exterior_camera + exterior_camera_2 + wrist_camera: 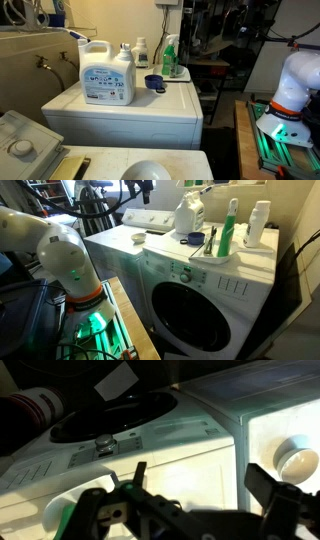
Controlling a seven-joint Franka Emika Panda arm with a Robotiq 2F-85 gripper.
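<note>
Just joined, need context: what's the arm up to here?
The Panda arm stands beside the front-load washer with nothing in hand. In the wrist view the gripper is open and empty, facing a white appliance with a knob. On the washer top sit a detergent jug, a blue cup and a green bottle, the last partly in the wrist view.

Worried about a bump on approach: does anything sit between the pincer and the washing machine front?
Nothing visible does. In the wrist view the open pincer faces the washing machine with no object between; the detergent jug stands on top, out of the way.
</note>
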